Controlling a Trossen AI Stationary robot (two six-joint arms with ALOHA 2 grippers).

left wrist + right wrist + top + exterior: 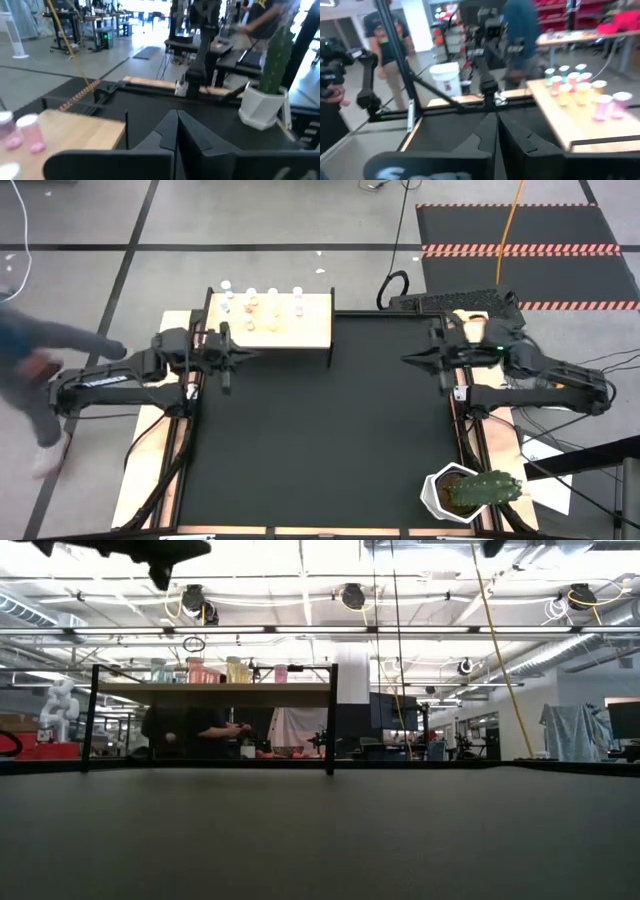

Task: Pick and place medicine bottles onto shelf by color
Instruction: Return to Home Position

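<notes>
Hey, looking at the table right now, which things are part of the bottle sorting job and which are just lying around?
Part of the job:
medicine bottles, standing on the shelf
left tool and right tool, both shut, holding nothing

Just lying about:
cactus pot, on the right arm's side
person, beside the left arm
</notes>
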